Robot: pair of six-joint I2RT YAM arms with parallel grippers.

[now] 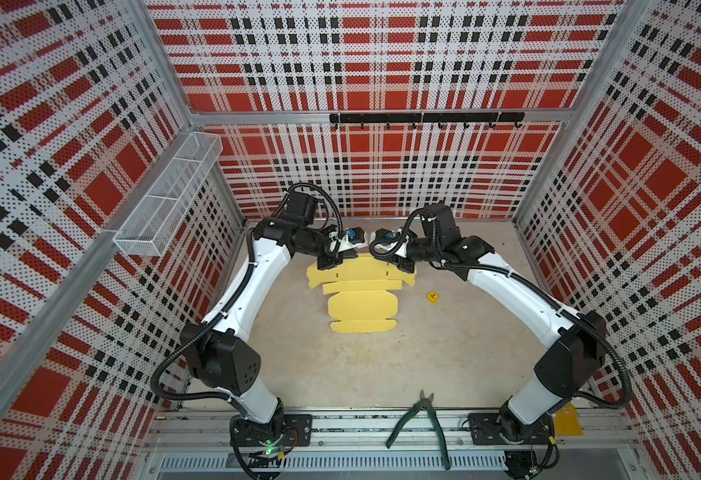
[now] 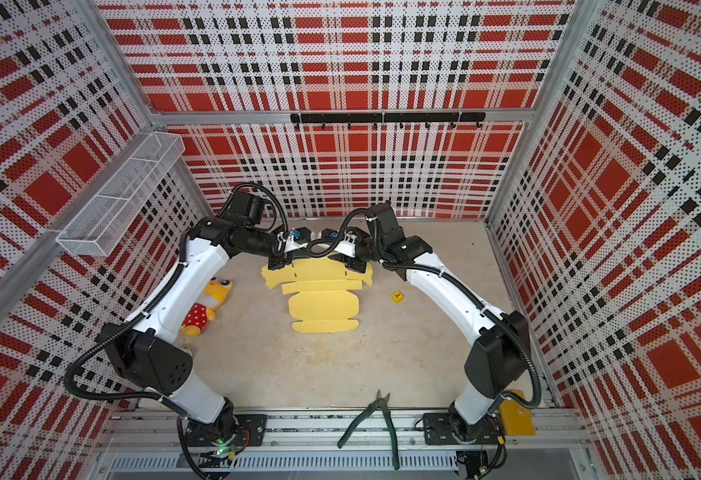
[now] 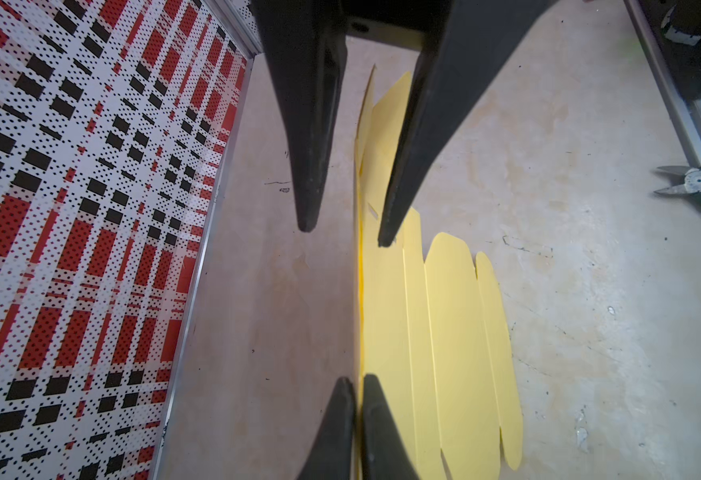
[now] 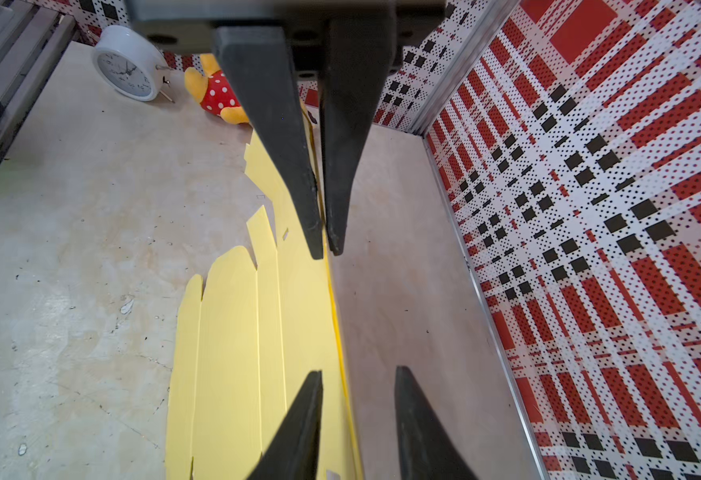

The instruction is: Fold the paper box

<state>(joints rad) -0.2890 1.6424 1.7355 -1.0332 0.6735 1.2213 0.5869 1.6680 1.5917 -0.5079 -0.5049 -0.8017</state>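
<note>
- Left gripper (image 3: 355,380): squeezed tight on the lifted far edge of the pale yellow thin cardboard paper box (image 1: 361,299).
- Right gripper (image 4: 359,370): partly open, one finger on each side of that same edge, gap showing.
- Everywhere else: hanging down over the middle of the beige table (image 1: 382,365).

L arm (image 1: 253,270) & R arm (image 1: 507,286) bow inward, meeting tip-to-tip at upper ctr of both top views. L gripper (image 3: 353,379) jaws pinched tight on raised edge of paper box (image 3: 457,332). R gripper (image 4: 359,370) opposite, jaws part-open w/ gap, straddling same edge.
</note>
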